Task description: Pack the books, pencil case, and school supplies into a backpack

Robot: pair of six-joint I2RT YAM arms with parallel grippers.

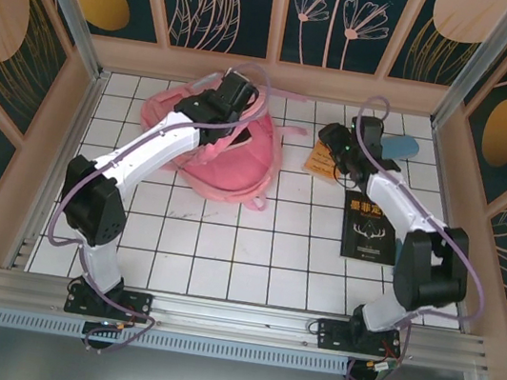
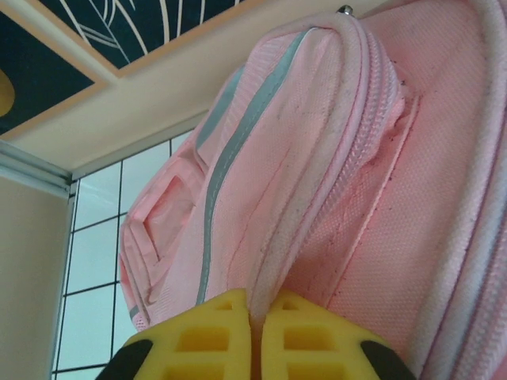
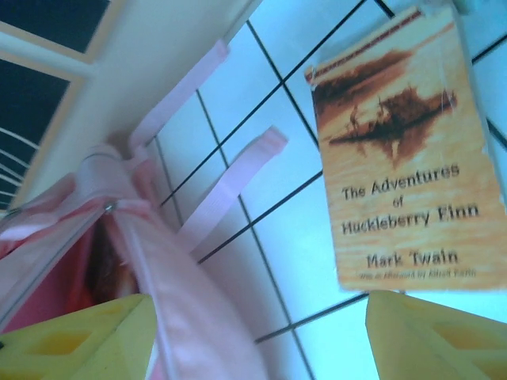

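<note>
- Looking at the backpack (image 1: 228,169) slumping on the far left-centre tiles of the table (image 1: 224,253), close to the back wall.
- Peering into its mouth from the right wrist view: dark reddish interior showing behind a pink flap (image 3: 186,317); not managing to tell what is inside.
- Pinching a zip-edged ridge of the backpack with the left gripper (image 2: 255,305), yellow fingers (image 2: 214,336) pressing nearly together on the fabric.
- Holding the right gripper (image 3: 257,317) spread wide, one finger beside the flap, the other just below the near edge of the orange book (image 3: 400,150).
- Seeing the orange book lying flat, cover up, on the tiles just right of the backpack and outside it.
- Spotting the pencil case (image 1: 403,148) further right by the back wall, also outside, with the right arm crossing between it and the orange book in the top view.
- Noting the black booklet (image 1: 369,230) lying flat on the right-hand tiles, nearer the arm bases, well apart from the backpack.
- Flagging two loose pink straps (image 3: 234,182) trailing over the tiles between the backpack's mouth and the orange book.
</note>
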